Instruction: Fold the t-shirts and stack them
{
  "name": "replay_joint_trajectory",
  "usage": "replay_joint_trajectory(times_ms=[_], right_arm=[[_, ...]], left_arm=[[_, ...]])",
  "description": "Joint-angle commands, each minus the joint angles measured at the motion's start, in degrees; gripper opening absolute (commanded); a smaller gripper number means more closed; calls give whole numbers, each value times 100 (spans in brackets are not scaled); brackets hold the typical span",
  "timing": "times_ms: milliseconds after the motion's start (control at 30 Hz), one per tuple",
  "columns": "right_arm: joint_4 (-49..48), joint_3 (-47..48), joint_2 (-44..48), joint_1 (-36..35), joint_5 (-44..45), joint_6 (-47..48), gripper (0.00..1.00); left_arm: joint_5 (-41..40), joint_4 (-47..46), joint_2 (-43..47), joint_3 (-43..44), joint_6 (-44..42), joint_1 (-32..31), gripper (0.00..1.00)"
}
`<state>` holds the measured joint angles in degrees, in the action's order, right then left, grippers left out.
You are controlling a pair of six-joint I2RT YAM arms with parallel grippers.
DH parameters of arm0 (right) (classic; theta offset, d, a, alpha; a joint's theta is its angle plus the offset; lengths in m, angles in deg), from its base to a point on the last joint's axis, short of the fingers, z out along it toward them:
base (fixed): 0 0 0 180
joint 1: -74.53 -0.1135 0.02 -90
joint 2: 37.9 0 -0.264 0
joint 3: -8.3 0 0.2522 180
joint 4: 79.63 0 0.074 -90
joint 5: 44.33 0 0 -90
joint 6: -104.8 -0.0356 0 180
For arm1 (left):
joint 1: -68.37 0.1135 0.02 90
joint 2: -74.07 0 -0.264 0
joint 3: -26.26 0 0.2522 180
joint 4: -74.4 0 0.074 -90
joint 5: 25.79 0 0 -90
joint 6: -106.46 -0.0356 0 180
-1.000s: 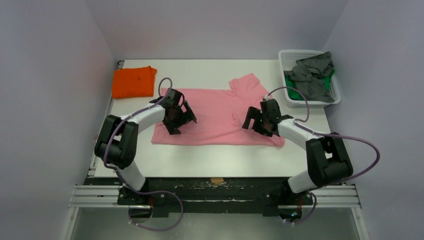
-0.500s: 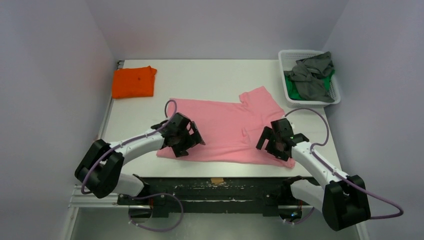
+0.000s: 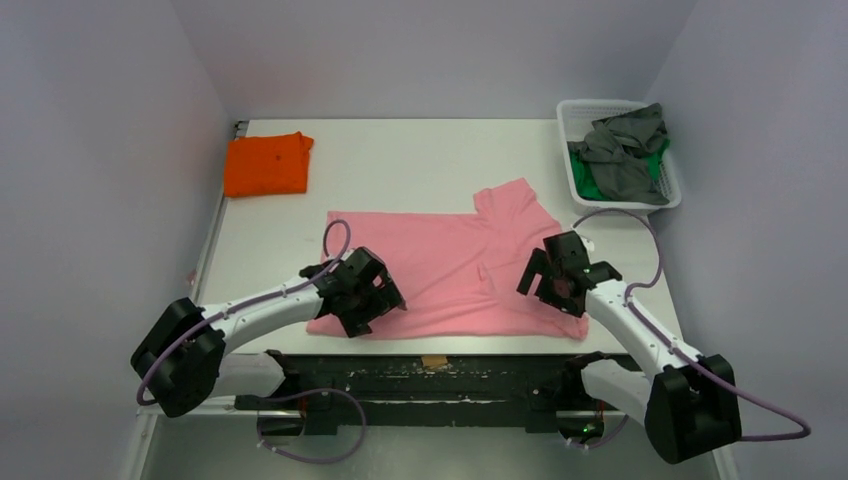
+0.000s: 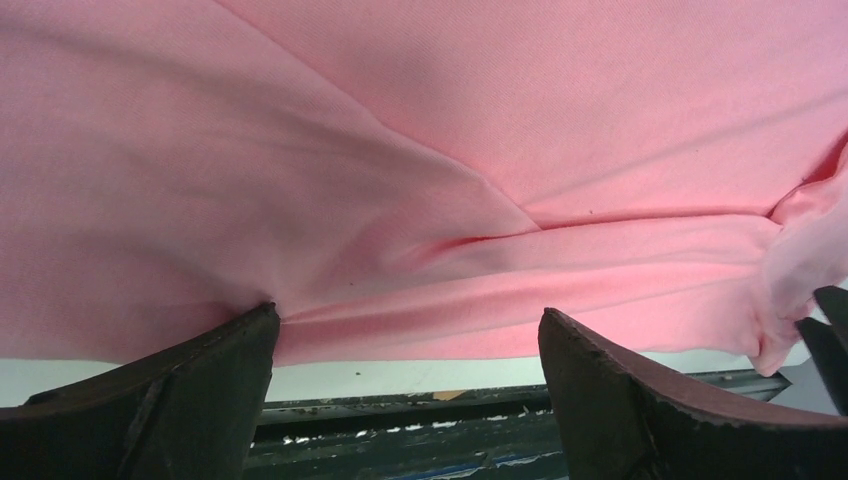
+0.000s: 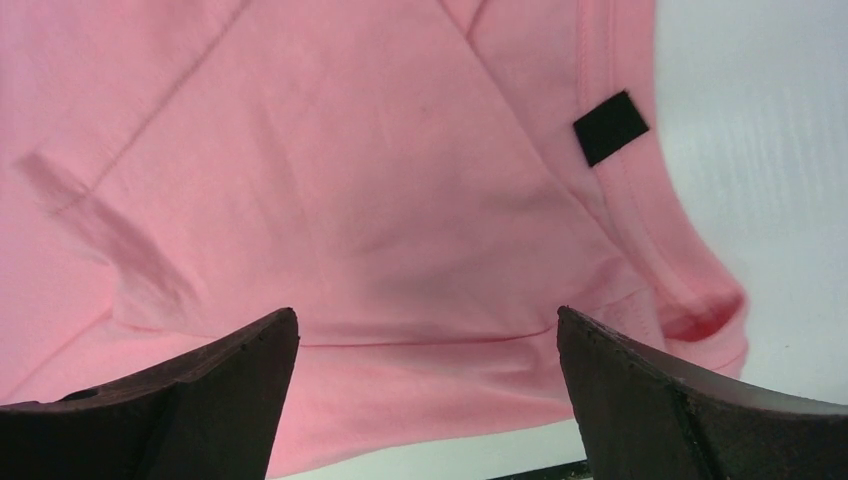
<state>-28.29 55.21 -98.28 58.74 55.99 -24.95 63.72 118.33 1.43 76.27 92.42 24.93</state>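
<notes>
A light pink t-shirt [image 3: 450, 270] lies spread flat on the white table [image 3: 420, 150], one long side at the near edge. My left gripper [image 3: 365, 303] is open over the shirt's near left part. In the left wrist view the jaws [image 4: 410, 320] stand wide apart over the pink cloth [image 4: 400, 150], holding nothing. My right gripper [image 3: 556, 285] is open over the near right part. In the right wrist view [image 5: 427, 320] its jaws straddle the pink cloth [image 5: 350, 200] near the collar. A folded orange t-shirt [image 3: 266, 163] lies at the far left.
A white basket [image 3: 573, 107] at the far right holds crumpled grey shirts [image 3: 625, 150] over a green one [image 3: 592, 186]. A black tag [image 5: 610, 127] sits on the pink shirt's collar. The black front rail [image 4: 400, 420] runs just below the table's near edge.
The pink shirt has slid toward the near edge of the table together with both grippers. Both arms have drawn back and now reach out low along the table front.
</notes>
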Motion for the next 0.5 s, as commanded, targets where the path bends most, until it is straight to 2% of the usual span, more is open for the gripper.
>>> replay_joint_trajectory(times_ms=[0, 167, 233, 333, 467], right_arm=[[73, 588, 314, 16, 415, 318, 99], [-152, 1140, 286, 15, 282, 672, 99], [-357, 1349, 154, 19, 275, 749, 99], [-709, 1608, -221, 15, 96, 781, 99], [-1102, 1940, -888, 15, -298, 914, 99]], left_arm=[[-444, 850, 137, -95, 78, -77, 100], [-1293, 1523, 310, 952, -456, -11, 100], [-1458, 1560, 316, 1285, -766, 353, 100], [-1358, 1291, 140, 1673, -1320, 1231, 100], [-1548, 1008, -629, 2577, -2088, 2203, 100]])
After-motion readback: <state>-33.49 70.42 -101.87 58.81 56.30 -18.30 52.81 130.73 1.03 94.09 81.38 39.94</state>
